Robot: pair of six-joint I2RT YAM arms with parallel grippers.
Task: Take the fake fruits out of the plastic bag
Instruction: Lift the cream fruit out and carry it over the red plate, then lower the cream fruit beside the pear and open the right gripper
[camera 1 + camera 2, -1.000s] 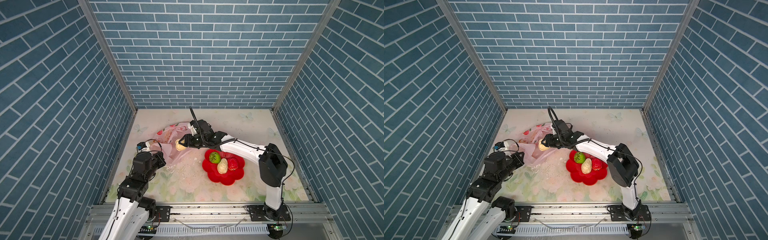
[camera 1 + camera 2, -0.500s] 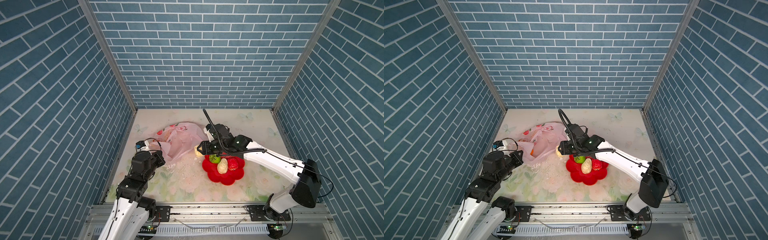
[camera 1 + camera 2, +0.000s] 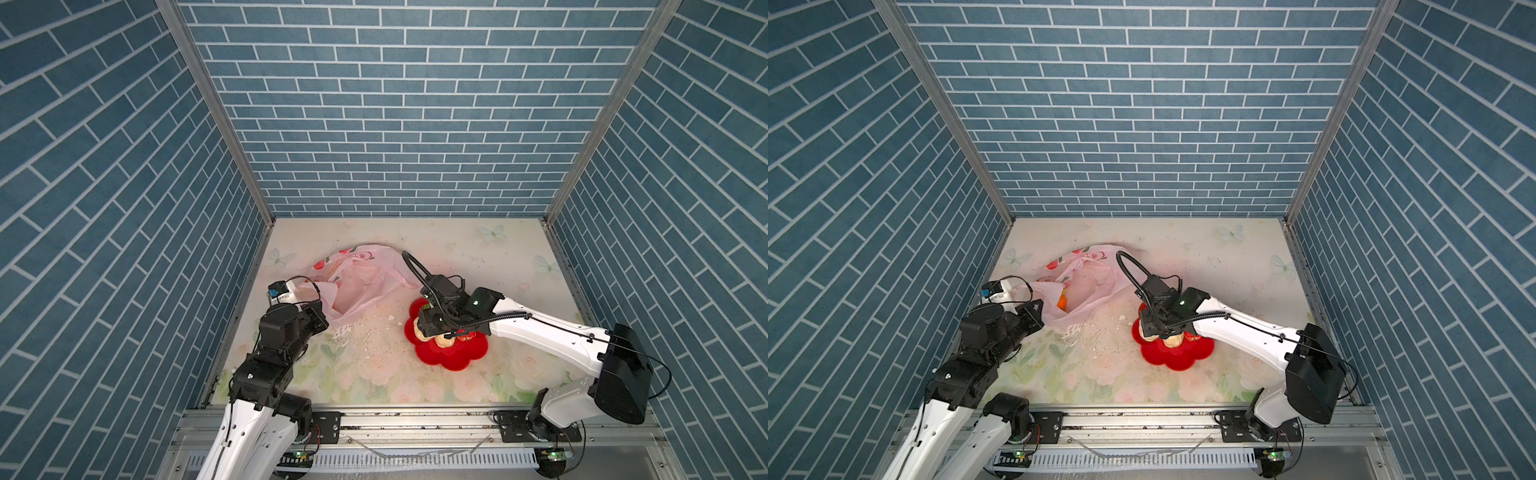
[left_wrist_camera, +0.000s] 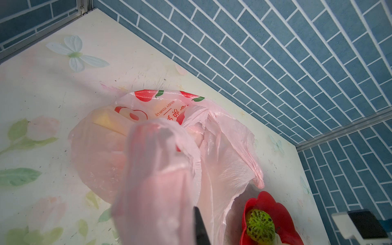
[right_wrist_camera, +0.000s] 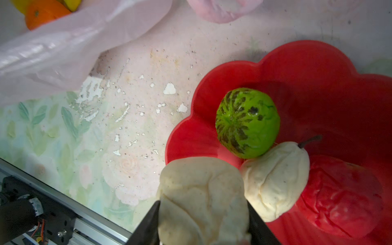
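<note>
The right end effector [image 5: 203,204] grips a cream fruit [image 5: 199,186] over the bowl [image 5: 318,63]; the left end effector [image 3: 321,311] pinches the bag [image 3: 365,282].

Red bowl [image 5: 318,63], pale-pink red-printed bag [image 4: 224,161].
In the right claw [image 5: 203,204], cream fruit [image 5: 201,186], seemingly speckled; just beyond, green fruit [image 5: 247,123], dark-streaked.

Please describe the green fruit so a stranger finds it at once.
Look for the red flower-shaped bowl on the table, beside the pink bag. Inside, on the bag's side, lies the green fruit: round and dark-striped, unlike the cream fruit and red fruit near it.
</note>
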